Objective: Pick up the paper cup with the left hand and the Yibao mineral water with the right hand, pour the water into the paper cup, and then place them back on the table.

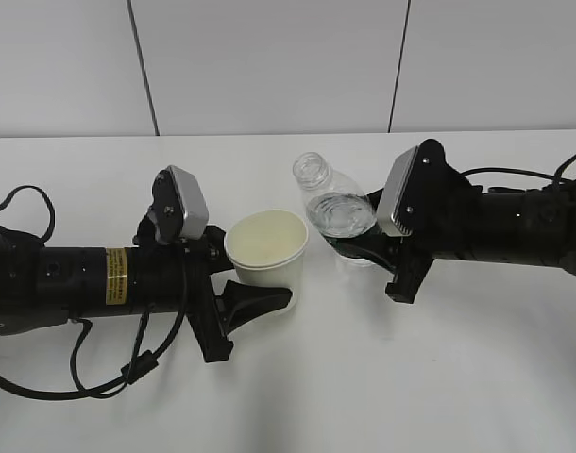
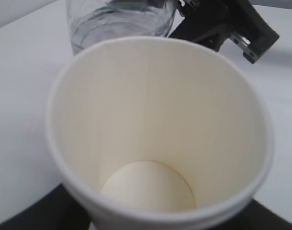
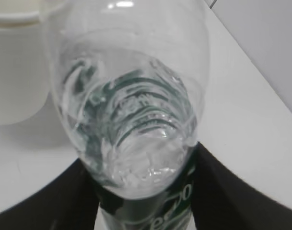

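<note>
The off-white paper cup (image 1: 266,247) is upright in the middle of the white table (image 1: 439,377), held between the fingers of my left gripper (image 1: 255,278), which is shut on it. In the left wrist view the cup (image 2: 155,124) fills the frame and its cream inside looks dry. My right gripper (image 1: 364,247) is shut on the Yibao mineral water bottle (image 1: 333,209), clear with a dark green label, uncapped, leaning toward the cup's right side. In the right wrist view the bottle (image 3: 131,105) holds water and black fingers (image 3: 232,191) flank its label.
Black cables (image 1: 99,377) trail from the left arm over the table's front left. A cable (image 1: 515,173) runs behind the right arm. A white panelled wall (image 1: 269,66) stands behind the table's far edge.
</note>
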Controlling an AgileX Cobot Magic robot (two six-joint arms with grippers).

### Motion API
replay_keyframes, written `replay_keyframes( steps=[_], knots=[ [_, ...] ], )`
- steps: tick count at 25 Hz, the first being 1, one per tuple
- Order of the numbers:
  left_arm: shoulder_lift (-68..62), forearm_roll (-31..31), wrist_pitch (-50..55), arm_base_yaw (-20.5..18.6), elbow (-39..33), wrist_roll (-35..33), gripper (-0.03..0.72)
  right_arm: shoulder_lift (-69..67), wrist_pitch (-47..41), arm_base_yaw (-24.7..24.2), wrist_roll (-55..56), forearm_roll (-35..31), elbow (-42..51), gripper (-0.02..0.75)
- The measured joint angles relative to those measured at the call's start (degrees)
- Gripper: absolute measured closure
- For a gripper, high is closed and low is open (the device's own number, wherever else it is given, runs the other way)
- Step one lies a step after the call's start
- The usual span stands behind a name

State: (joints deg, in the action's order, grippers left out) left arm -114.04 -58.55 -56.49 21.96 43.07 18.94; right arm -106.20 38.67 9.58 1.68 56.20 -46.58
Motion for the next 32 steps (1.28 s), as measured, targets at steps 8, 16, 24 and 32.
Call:
replay_keyframes(
  steps=[8, 16, 24, 32],
  knots=[
    [0.0, -0.06, 0.44, 0.0, 0.0, 0.0, 0.257, 0.0, -0.08, 0.0, -4.14, 0.1, 0.0, 0.356],
    [0.0, -0.74, 0.32, 0.0, 0.0, 0.0, 0.257, 0.0, -0.22, 0.0, -7.36, 0.12, 0.0, 0.356],
    [0.0, -2.91, -0.26, 0.0, 0.11, 0.0, 0.257, 0.0, -0.22, 0.0, -10.46, -0.57, 0.0, 0.356],
    [0.0, -3.28, -0.27, 0.0, 0.16, 0.0, 0.256, 0.0, -0.35, 0.0, -15.0, -1.81, 0.0, 0.356]
  ],
)
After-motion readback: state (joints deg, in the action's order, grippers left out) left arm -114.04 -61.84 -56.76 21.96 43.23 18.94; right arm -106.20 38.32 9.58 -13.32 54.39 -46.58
